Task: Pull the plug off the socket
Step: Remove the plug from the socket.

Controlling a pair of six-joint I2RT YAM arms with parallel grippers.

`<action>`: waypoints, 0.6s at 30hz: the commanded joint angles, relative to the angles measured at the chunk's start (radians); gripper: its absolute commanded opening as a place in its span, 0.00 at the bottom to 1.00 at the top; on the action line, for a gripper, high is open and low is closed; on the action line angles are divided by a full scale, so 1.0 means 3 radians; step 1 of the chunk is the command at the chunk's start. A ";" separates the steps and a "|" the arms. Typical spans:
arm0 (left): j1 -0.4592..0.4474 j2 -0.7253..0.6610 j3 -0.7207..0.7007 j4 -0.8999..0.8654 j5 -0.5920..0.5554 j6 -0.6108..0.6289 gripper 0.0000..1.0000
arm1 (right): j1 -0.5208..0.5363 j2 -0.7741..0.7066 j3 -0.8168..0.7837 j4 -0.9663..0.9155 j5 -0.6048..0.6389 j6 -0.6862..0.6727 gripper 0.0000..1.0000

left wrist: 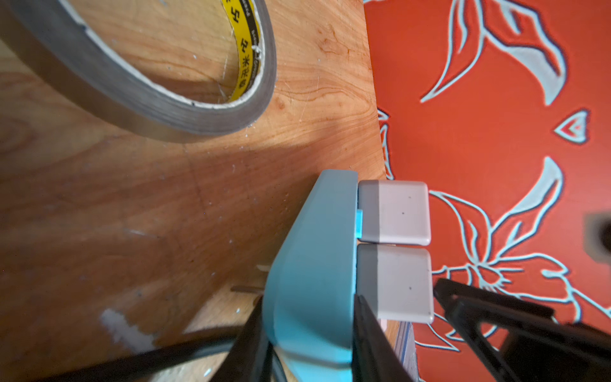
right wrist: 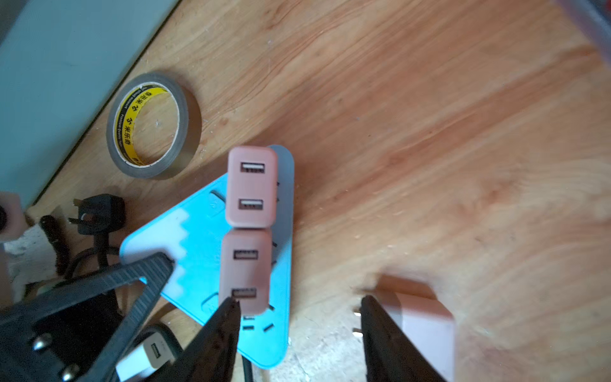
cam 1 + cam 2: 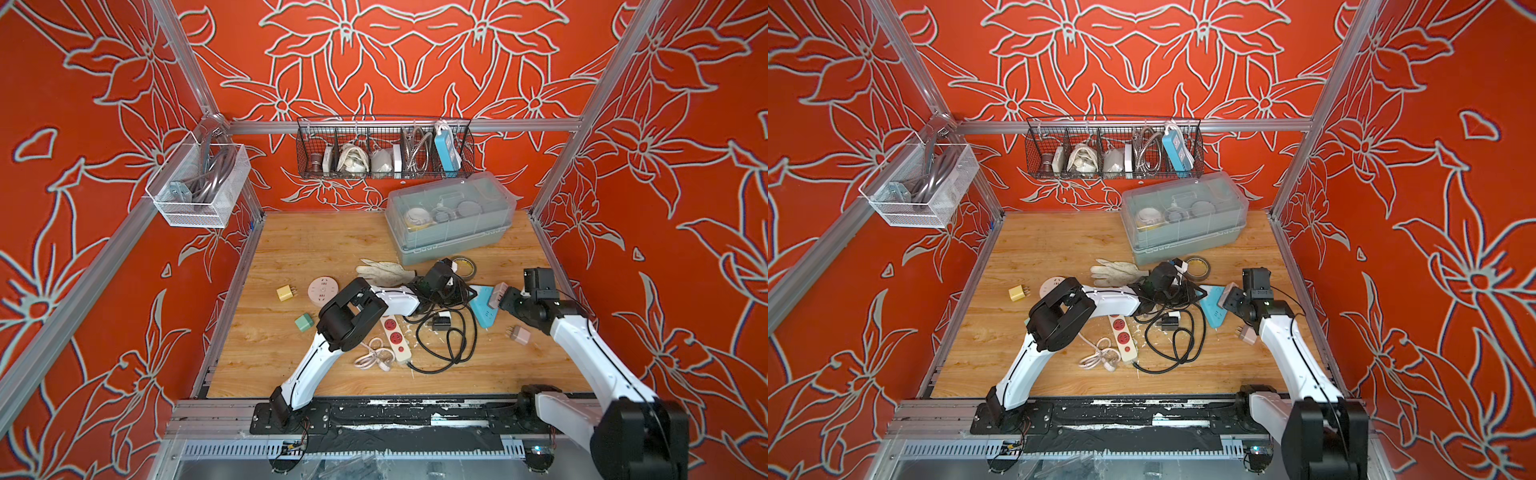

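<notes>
From the top: the wire basket (image 3: 374, 120) holds a spare blue strip (image 3: 446, 151), and the mesh basket (image 3: 187, 212) holds a grey cable (image 3: 214, 168). Left wrist: the left gripper (image 1: 310, 350) is clamped on the blue socket strip (image 1: 314, 264). Right wrist — the right gripper (image 2: 297, 327) gapes empty, one jaw tip just beside the lower pink plug (image 2: 244, 271), which sits in that strip.

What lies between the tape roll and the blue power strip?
Only bare table between tape roll and blue power strip, shown in the right wrist view.
</notes>
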 commanded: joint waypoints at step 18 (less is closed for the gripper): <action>-0.0069 0.0346 -0.0222 -0.0894 -0.0195 0.0210 0.08 | 0.0130 0.0564 0.0101 0.0164 -0.0315 -0.0111 0.47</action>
